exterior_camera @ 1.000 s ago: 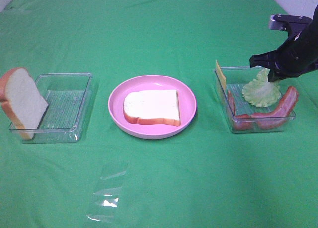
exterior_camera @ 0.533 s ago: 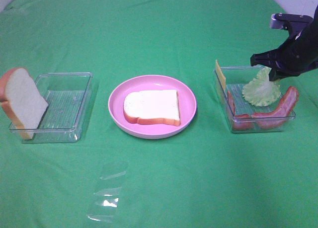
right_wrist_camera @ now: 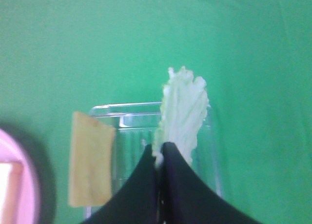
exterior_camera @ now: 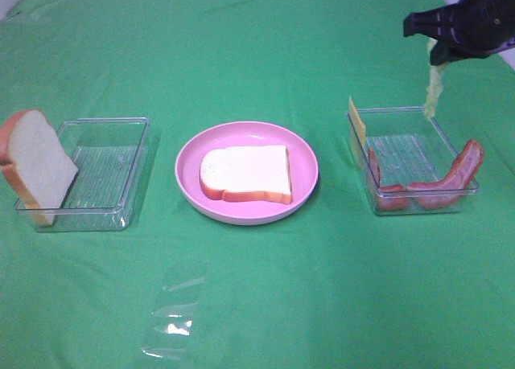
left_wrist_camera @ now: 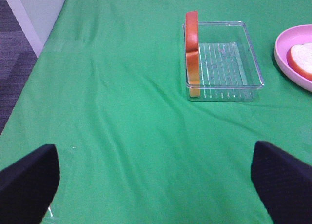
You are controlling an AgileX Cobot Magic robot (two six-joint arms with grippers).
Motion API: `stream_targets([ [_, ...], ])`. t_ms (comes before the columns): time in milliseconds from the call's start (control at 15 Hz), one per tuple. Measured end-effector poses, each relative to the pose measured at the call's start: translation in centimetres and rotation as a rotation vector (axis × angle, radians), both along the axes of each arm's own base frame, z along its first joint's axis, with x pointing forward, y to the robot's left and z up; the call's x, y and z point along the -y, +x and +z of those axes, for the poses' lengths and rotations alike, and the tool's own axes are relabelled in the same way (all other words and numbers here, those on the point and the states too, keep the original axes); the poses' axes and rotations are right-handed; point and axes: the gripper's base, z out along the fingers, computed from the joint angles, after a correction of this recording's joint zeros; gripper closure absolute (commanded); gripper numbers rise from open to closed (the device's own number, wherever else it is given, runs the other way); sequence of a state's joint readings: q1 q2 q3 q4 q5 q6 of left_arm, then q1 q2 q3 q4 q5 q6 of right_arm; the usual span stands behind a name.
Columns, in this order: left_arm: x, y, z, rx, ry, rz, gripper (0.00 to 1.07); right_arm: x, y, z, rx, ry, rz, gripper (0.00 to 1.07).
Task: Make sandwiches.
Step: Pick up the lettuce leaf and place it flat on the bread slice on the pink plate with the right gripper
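Right gripper (exterior_camera: 435,57) clamps the pale green toy lettuce leaf (exterior_camera: 432,88), which hangs above the clear rectangular plastic tray (exterior_camera: 418,207) of reddish-brown bacon strips (exterior_camera: 451,180) and square yellow cheese slice (exterior_camera: 356,124); left gripper (left_wrist_camera: 156,185) gapes wide; white toy bread slice (exterior_camera: 245,174) lies on round pink plate (exterior_camera: 241,217).

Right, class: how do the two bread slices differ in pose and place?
The plate slice lies flat on the pink plate; the tray slice stands on edge at the left tray's end. The plate slice faces up; the tray slice faces sideways. Both are white with orange-brown crust.
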State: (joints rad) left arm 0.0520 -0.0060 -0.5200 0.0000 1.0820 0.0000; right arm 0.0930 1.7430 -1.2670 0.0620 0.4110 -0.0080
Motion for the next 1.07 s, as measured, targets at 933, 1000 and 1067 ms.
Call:
stream_targets([
  [933, 0.0, 0.0, 0.0, 0.0, 0.0, 0.0, 0.07, -19.0, -4.2, -4.7, -0.077, 0.206, 0.336, 1.07],
  [1000, 0.0, 0.0, 0.0, 0.0, 0.0, 0.0, 0.07, -19.1, -4.1, -5.2, -0.088, 0.219, 0.323, 1.07],
  [1067, 0.0, 0.0, 0.0, 0.0, 0.0, 0.0, 0.07, -19.1, -4.1, -5.3, -0.094, 0.229, 0.316, 1.07],
])
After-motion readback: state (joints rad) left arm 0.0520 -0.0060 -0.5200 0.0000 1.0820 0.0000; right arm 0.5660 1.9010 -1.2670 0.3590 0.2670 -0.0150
